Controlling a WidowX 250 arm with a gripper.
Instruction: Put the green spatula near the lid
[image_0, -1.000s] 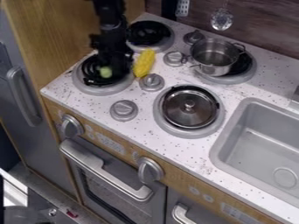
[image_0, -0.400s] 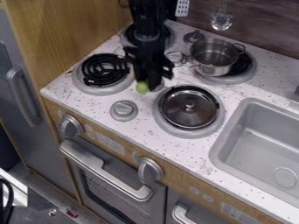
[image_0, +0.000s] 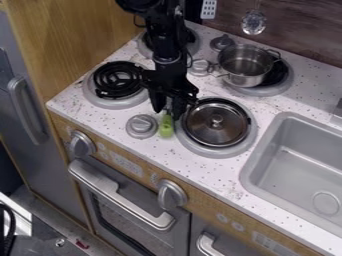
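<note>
1. We find the gripper (image_0: 167, 114) above the green spatula (image_0: 166, 127); we cannot tell whether it grips.
2. We note the spatula between a stove knob (image_0: 141, 126) and the lid (image_0: 216, 123), which hem it in.
3. We record a metal pot (image_0: 245, 65) behind, sink (image_0: 294, 167) beyond.
</note>
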